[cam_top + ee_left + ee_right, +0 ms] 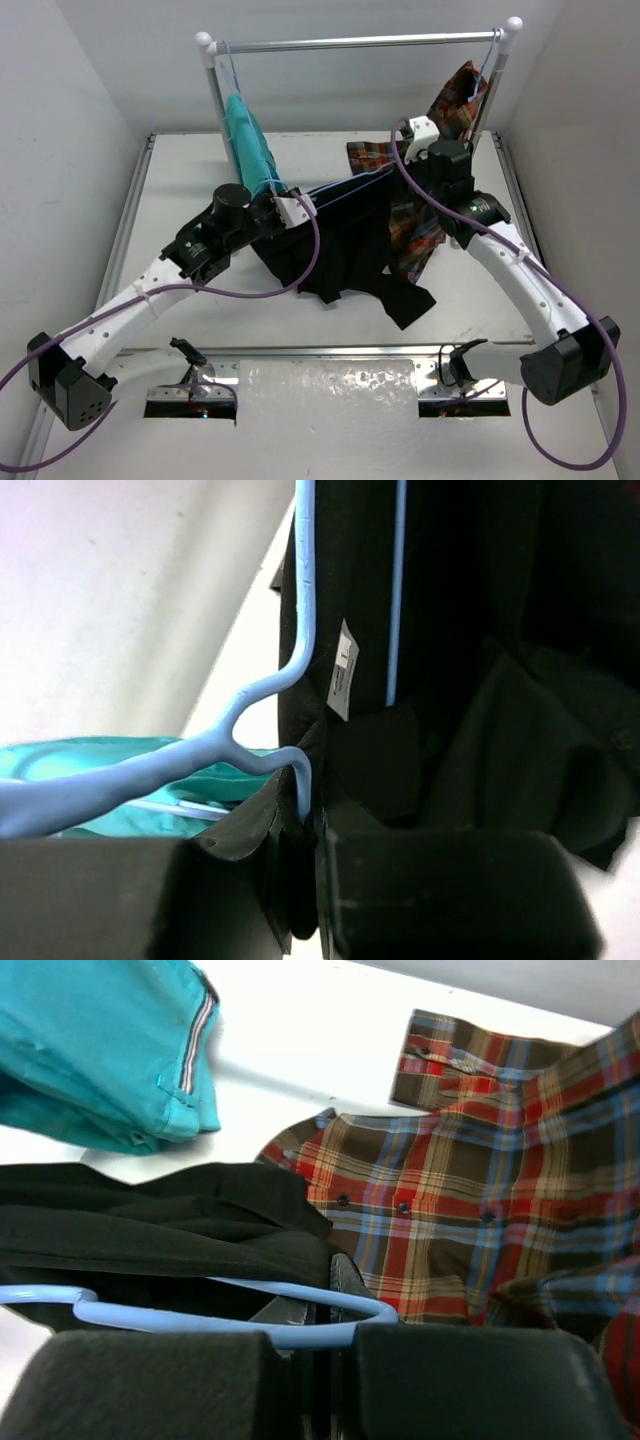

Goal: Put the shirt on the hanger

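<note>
**Shirt half-mounted.** The black shirt (350, 250) sags at mid-table. Its upper edge is strung along the pale-blue hanger (350, 187), while its body and a sleeve spill onto the table (180, 190) toward the arms' bases.

The hanger is raised off the surface and stretched between the two arms. This is apparently so the cloth can drop free of the wire rather than bunch beneath it.

The left gripper (300, 855) is pinched tight on the hanger just beside the fork where its shoulders meet the neck. Black cloth is caught alongside the wire there. The shirt's white label (343, 685) shows just past the fingers, a sign that the collar sits at this end.

The right gripper (315, 1350), likewise closed to a sliver, pinches the black cloth at the hanger's rounded far corner, with the shirt bunched to one side of it. No cloth covers that corner.

Holding the hanger at one end and the cloth at the other looks like the way to draw the shirt over a thin frame that would otherwise twist under so floppy a load.

Behind, a teal garment (250, 145) hangs at the left end of the rail (360, 42). A plaid shirt (415, 230) hangs from the right end, trailing onto the table just beside the black one.

By this evidence the shirt is partly on, and the far shoulder probably needs seating.
</note>
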`<state>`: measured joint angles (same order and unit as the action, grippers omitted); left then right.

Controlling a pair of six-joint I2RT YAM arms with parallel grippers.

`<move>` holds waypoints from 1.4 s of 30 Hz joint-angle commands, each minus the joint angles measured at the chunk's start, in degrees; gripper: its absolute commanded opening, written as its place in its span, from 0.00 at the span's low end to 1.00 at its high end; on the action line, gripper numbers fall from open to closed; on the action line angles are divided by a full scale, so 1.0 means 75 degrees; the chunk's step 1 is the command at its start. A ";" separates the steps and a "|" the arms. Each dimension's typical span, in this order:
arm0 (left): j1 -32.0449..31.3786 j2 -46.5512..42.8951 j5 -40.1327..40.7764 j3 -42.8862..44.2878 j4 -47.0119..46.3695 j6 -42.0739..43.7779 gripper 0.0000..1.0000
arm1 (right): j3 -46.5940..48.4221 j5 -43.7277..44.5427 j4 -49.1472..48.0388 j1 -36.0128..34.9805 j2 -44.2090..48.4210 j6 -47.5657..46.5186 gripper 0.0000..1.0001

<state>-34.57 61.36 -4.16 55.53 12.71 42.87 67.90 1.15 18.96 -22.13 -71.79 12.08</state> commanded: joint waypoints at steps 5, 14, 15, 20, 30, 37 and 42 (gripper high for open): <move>0.0191 0.0184 0.0389 0.0612 0.0920 -0.3037 0.00 | -0.0669 -0.1273 -0.1950 0.1205 -0.0049 0.1878 0.00; 0.0097 0.0852 0.0520 0.0015 0.0778 -0.5315 0.00 | -0.2092 -0.1173 -0.4052 0.0127 -0.0915 0.4037 0.03; 0.0109 0.0911 0.0520 -0.0113 0.0720 -0.5411 0.00 | -0.2162 -0.1161 -0.4202 0.0103 -0.1079 0.4131 0.04; 0.0109 0.1251 0.0847 -0.0337 0.0392 -0.6055 0.00 | -0.2421 -0.0880 -0.4181 0.0103 -0.1490 0.4144 0.18; 0.0214 0.1568 0.1012 -0.0384 0.0145 -0.6490 0.00 | -0.2536 -0.1384 -0.4345 0.0056 -0.2065 0.3921 0.52; 0.0226 0.1650 0.0965 -0.0244 -0.0066 -0.6361 0.00 | -0.3264 -0.1336 -0.5174 -0.0095 -0.2321 0.4448 0.59; 0.0226 0.1685 0.0930 -0.0220 -0.0171 -0.6197 0.00 | -0.3171 -0.1547 -0.6065 -0.0272 -0.2861 0.4589 0.58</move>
<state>-33.39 74.08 2.76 52.01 15.42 -4.27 43.11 -8.67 -17.80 -23.24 -91.46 44.77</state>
